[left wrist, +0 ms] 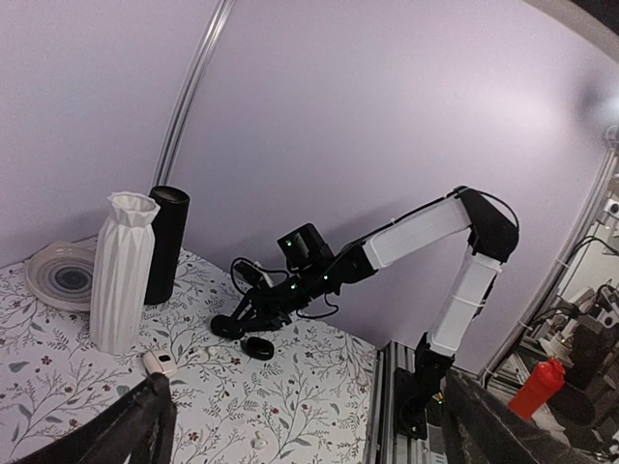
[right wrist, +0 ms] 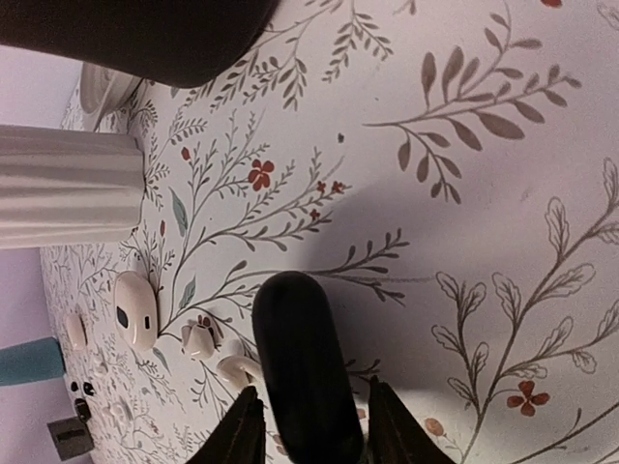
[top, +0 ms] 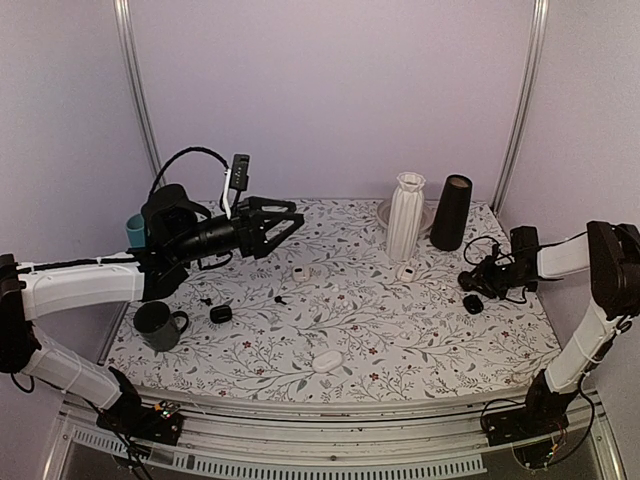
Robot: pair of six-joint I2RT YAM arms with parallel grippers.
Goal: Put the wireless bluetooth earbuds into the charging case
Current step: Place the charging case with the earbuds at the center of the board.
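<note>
Earbuds are lying loose on the floral table, well left of the white vase, with a small black case close by. I've got the left gripper hanging left of the vase, fingers spread wide. Right of the vase my right gripper sits low, fingers apart, with a second black case showing between them on its wrist camera.

A matt, floral-printed covering is laid over the table; the white ribbed vase is finished matt, and the black charging case is smooth, faintly sheened plastic
</note>
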